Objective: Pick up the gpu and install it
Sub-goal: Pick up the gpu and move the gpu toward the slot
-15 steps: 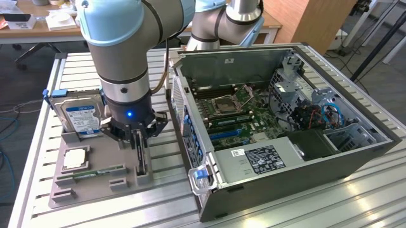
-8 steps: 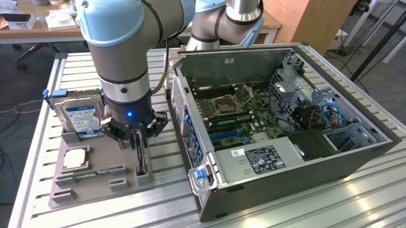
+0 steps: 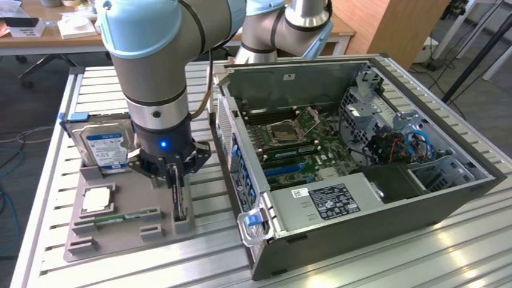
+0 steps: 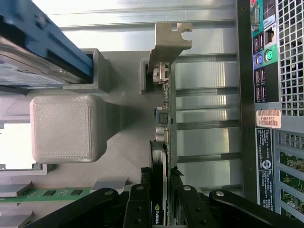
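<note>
One gpu (image 3: pixel 182 210), upright in tray (image 3: pixel 128 235) — gripper (image 3: pixel 177 183) over it

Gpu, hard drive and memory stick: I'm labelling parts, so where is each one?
gpu (image 4: pixel 167 107), wrist view, board edge.
hard drive (image 3: pixel 105 150), exterior view, blue label.
memory stick (image 3: pixel 128 216), exterior view, green board.

You see the gpu (image 4: pixel 166 114) as a matt dark board, its bracket (image 4: pixel 168 40) pale metal with a dull shine. The holder tray (image 4: pixel 61 128) looks like matt grey plastic, finely ribbed. The table (image 3: pixel 416 264) is brushed metal slats with a soft sheen. The computer case (image 3: pixel 376 228) is dark and matt outside, bare grey sheet metal inside. The hard drive (image 3: pixel 104 147) is silver metal under a glossy blue label. The gripper (image 4: pixel 160 190) links are smooth, slightly glossy black.
</note>
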{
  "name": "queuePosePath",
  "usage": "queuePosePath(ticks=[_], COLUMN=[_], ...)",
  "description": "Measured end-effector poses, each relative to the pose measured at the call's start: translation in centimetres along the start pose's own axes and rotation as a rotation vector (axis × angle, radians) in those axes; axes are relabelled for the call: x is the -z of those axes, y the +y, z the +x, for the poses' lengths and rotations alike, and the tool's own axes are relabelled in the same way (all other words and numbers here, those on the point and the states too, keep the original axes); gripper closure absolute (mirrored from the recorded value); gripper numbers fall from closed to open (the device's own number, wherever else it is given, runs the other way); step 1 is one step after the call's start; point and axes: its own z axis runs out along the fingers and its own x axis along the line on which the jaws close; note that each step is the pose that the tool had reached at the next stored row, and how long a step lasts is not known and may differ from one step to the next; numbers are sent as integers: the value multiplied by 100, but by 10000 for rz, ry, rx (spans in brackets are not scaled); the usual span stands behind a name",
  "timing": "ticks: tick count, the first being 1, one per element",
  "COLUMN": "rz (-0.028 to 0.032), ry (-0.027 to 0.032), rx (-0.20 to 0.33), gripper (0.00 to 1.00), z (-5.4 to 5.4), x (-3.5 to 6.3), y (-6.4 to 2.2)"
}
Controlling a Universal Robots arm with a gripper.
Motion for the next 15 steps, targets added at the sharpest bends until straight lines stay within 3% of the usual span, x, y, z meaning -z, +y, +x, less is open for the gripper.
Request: queuePosePath(ticks=[15], rz=[-1], ry=[8], rx=[154], gripper=[74], z=[0], x=[-2], y=[0])
